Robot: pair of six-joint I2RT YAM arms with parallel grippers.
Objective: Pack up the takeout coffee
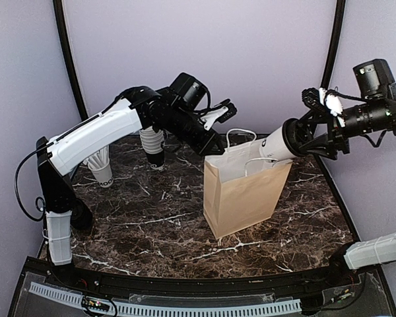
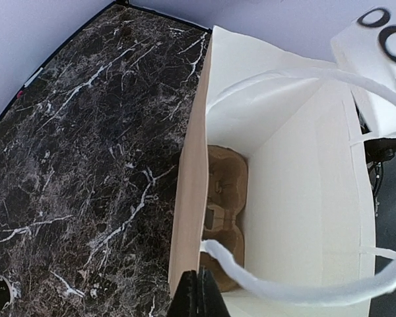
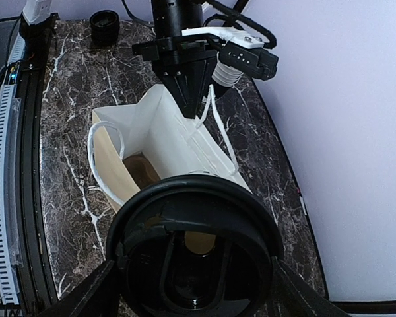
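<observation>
Your left gripper (image 1: 214, 140) is pinched shut on the far rim of the brown paper bag (image 1: 241, 195) to hold its mouth wide. Your right gripper (image 1: 292, 137) grips the coffee cup (image 1: 276, 144), tipped over the bag's right side, above the tray (image 2: 224, 198) inside.

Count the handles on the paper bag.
2. One handle is on the bag's far side, by the shut left gripper; the other is on the near side, by the cup. None looks hidden.

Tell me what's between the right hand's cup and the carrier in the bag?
Nothing: between cup and carrier the bag's inside is bare, shown in the left wrist view.
</observation>
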